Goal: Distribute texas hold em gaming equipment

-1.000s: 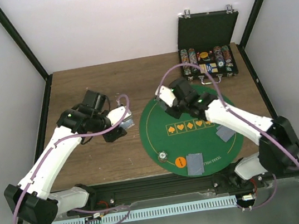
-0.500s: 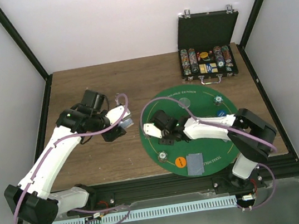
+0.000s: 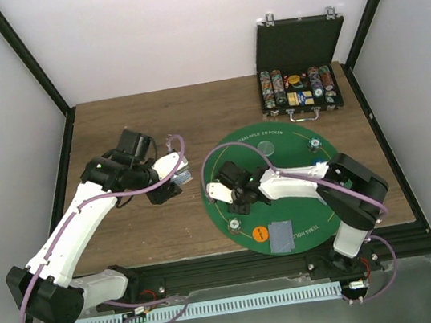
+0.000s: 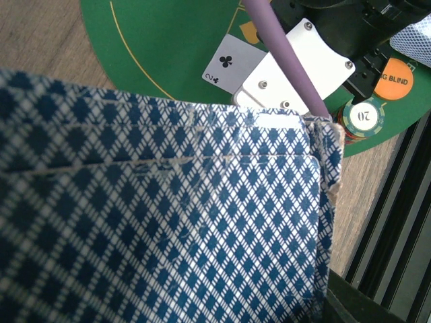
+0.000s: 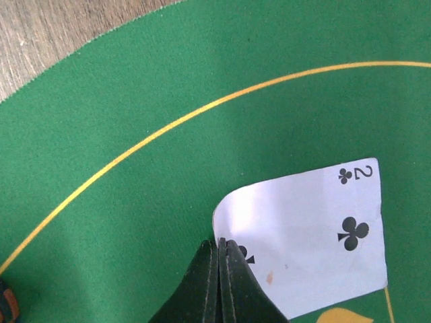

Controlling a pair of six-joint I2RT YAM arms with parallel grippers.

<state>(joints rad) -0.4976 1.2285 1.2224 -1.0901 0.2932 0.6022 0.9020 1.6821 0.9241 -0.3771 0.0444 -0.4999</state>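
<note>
My left gripper holds a deck of cards above the wood, left of the green mat; its blue-diamond backs fill the left wrist view and hide the fingers. My right gripper is low over the mat's left part. Its fingers are shut at a curled corner of the face-up two of clubs, which lies on the felt and also shows in the left wrist view. A stack of striped chips, an orange disc and face-down cards lie at the mat's near edge.
The round green mat also carries a grey disc, a chip and a blue disc. The open black chip case stands at the back right. Bare wooden table lies left and behind.
My right gripper came from the mat's back left edge down onto the mat's left part, and the two of clubs now lies there. My left arm has stayed still.
</note>
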